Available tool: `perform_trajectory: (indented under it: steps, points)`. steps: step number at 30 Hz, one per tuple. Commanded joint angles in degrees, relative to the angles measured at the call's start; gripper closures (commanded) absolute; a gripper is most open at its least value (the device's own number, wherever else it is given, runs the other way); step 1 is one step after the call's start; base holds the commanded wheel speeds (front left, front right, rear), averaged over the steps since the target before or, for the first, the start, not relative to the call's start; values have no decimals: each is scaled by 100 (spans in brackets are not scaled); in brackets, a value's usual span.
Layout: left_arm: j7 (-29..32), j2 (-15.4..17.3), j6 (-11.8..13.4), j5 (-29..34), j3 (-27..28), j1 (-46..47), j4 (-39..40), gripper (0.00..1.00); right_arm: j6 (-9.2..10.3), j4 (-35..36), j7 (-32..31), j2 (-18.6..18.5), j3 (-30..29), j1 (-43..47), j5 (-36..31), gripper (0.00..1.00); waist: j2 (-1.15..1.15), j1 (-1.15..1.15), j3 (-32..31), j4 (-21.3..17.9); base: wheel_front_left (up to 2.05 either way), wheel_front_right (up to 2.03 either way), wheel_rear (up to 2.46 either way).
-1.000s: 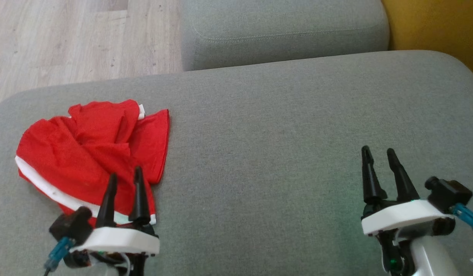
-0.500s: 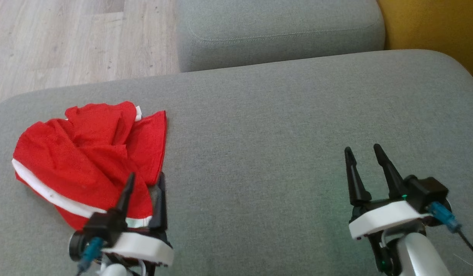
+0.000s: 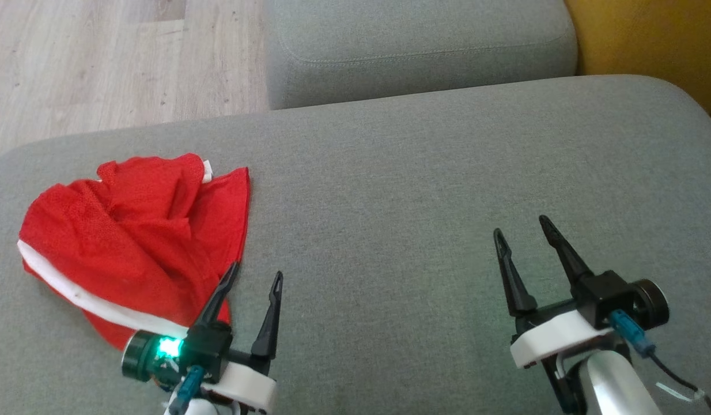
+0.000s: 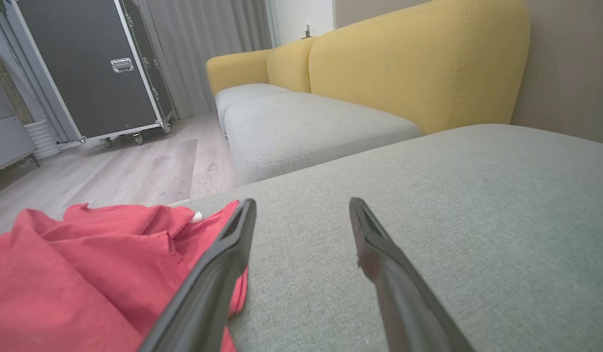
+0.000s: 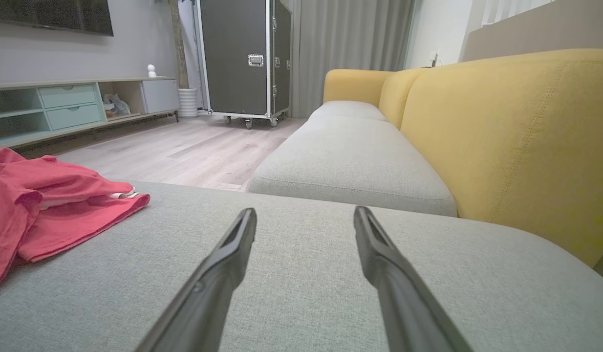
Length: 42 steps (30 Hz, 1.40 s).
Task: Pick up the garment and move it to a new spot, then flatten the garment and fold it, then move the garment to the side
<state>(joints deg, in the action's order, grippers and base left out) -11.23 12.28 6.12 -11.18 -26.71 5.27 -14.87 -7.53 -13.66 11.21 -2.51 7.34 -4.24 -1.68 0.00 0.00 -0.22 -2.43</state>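
The red garment (image 3: 131,242) is seen crumpled on the left side of the grey cushion (image 3: 419,190), so its real shape cannot be made out. A bit of its near edge is hidden behind the left gripper (image 3: 257,269), whose fingers are spread apart with nothing held. The right gripper (image 3: 519,225) is spread wide and empty too, well apart from the cloth. A wooden floor (image 3: 102,57), a yellow sofa back (image 5: 516,122) and a big black case (image 5: 243,54) are seen around.

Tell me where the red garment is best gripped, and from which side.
Grip the flat flap at the garment's right edge, nearest the open left tool. It lies thin on the grey cushion, so probably come low from the right.
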Motion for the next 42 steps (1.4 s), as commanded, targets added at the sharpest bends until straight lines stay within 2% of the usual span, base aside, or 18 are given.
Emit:
perform_trajectory:
  steps: [1,9,14,22,29,34,42]
  points:
    - [-95,92,66,83,102,315,179,0,4,240,95,-32,202,-325,-155,0,0,0,-7,10,0,0,0]
    - [-212,-219,24,-404,591,60,526,0,4,269,214,-34,173,-229,516,0,0,0,-32,28,0,0,0]
    - [-296,-497,-239,-473,1080,-216,608,0,4,136,298,-35,123,-121,1090,0,0,0,-63,39,0,0,0]
    - [-376,-804,-639,-219,1621,-379,452,0,4,-130,379,-37,161,-23,1286,0,0,0,-84,11,0,0,0]
    - [-377,-905,-815,-76,1867,-394,386,0,4,-193,379,-37,169,-58,1200,0,0,0,-99,31,0,0,0]
    - [-377,-928,-879,-10,2005,-423,374,0,4,-249,379,-37,222,-40,1163,0,0,0,-166,202,0,0,0]
    - [-377,-937,-935,135,2311,-653,390,0,4,-351,379,-37,584,52,1301,0,0,0,-406,850,0,0,0]
